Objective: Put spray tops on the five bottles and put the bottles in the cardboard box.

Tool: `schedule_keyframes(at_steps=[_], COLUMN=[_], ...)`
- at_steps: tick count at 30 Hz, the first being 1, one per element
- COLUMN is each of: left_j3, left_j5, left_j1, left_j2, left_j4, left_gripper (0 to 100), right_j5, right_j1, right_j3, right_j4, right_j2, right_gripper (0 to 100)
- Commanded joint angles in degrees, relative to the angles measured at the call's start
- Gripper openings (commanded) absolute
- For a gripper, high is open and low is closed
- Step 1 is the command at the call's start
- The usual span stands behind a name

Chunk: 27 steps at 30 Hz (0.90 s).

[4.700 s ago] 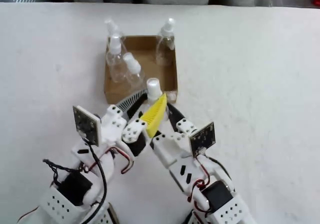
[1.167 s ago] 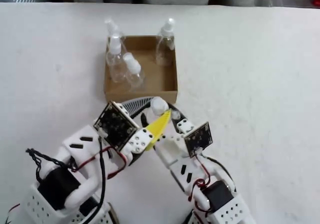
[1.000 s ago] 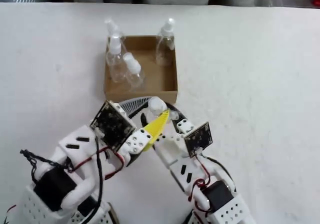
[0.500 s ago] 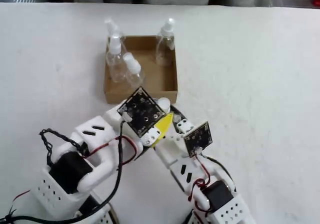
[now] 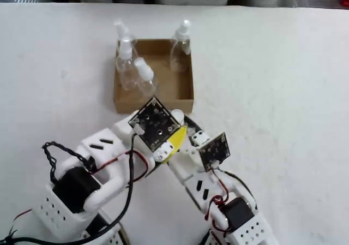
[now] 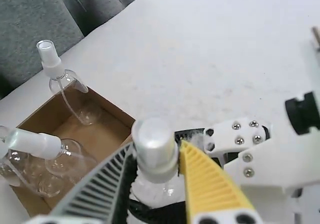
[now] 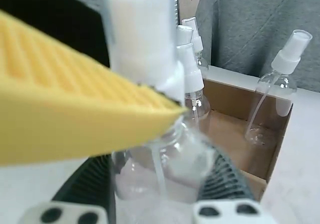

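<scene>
- High view: on the counter we see the box with four bottles standing in it, each with its own top; both arms meet just before its near wall, around a spray top.
- Left wrist view: our left tool is closed narrow on that spray top, which sits on the fifth bottle, just outside the box's near wall.
- Right wrist view: our right tool clasps the fifth bottle's clear body, holding it upright; the left tool's yellow finger presses the spray top above it.
</scene>
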Motion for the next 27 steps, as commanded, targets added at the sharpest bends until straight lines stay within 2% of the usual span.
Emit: schedule_keyframes(at_steps=[1,10,16,18,27], left_j3=[2.0,7.3,7.5,7.5,7.1], left_j5=[-0.4,-0.4,0.0,0.0,-0.1], left_j1=[0.1,-0.3,-0.9,-1.9,-4.8], left_j2=[0.9,0.6,0.6,0.6,0.5], left_j4=[0.6,-8.0,-7.8,-7.8,-7.8], left_gripper=[2,4,28,33,34], right_j5=[0.8,0.8,0.8,0.8,0.8], right_j1=[-0.4,-0.3,-0.3,-0.3,-0.3], right_j3=[0.4,0.4,0.4,0.4,0.4], right_j4=[0.0,0.0,0.0,0.0,0.0], right_j2=[-0.7,-0.7,-0.7,-0.7,-0.7], right_gripper=[1.6,1.6,1.6,1.6,1.6])
